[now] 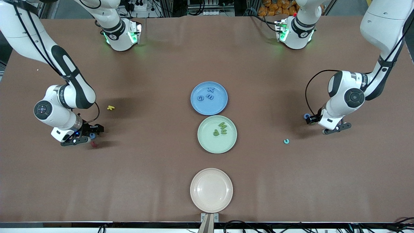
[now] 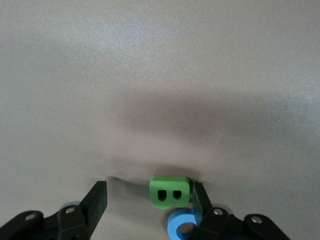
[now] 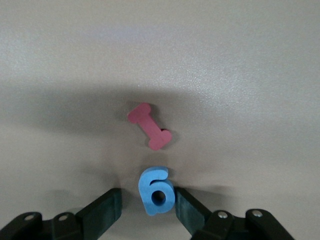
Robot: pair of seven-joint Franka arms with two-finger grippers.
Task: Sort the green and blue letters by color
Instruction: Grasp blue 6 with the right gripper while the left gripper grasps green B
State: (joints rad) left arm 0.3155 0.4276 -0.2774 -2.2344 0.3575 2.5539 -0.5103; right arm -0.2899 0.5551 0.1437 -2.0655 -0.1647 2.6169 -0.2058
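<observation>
My left gripper [image 1: 310,119] [image 2: 149,192] is open low at the table toward the left arm's end. A green letter B [image 2: 170,192] rests against one finger, and a blue round letter [image 2: 181,227] [image 1: 305,116] lies by the same finger. My right gripper [image 1: 93,131] [image 3: 148,197] is open low at the right arm's end around a blue 6 [image 3: 157,190] [image 1: 92,136], which is close to one finger. The blue plate [image 1: 216,106] holds three blue letters [image 1: 209,96]. The green plate [image 1: 210,143] holds three green letters [image 1: 223,125].
A dark red letter I [image 3: 150,126] [image 1: 93,144] lies just ahead of the right gripper. A yellow letter [image 1: 111,107] lies farther from the camera than it. A small teal ring piece [image 1: 286,141] lies near the left gripper. An empty beige plate [image 1: 211,190] sits nearest the camera.
</observation>
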